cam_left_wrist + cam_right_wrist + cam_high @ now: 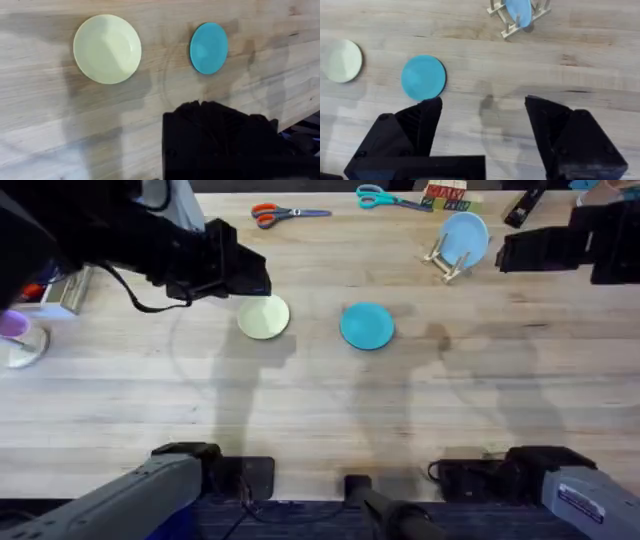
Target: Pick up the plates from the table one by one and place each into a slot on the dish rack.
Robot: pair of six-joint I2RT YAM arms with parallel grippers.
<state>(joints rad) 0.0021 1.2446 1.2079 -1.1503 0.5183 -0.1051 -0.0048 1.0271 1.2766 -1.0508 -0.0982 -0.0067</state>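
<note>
Overhead view: the light blue plate (466, 235) is seen standing on edge in the rack (447, 260), upper right of frame. The cream plate (264, 317) and teal plate (367, 326) lie flat on the table (320, 410) at centre, well apart. The left gripper (255, 280) is held just above the cream plate — fingers closed. The right gripper (482, 125) is seen wide open, nothing held — near the rack.
</note>
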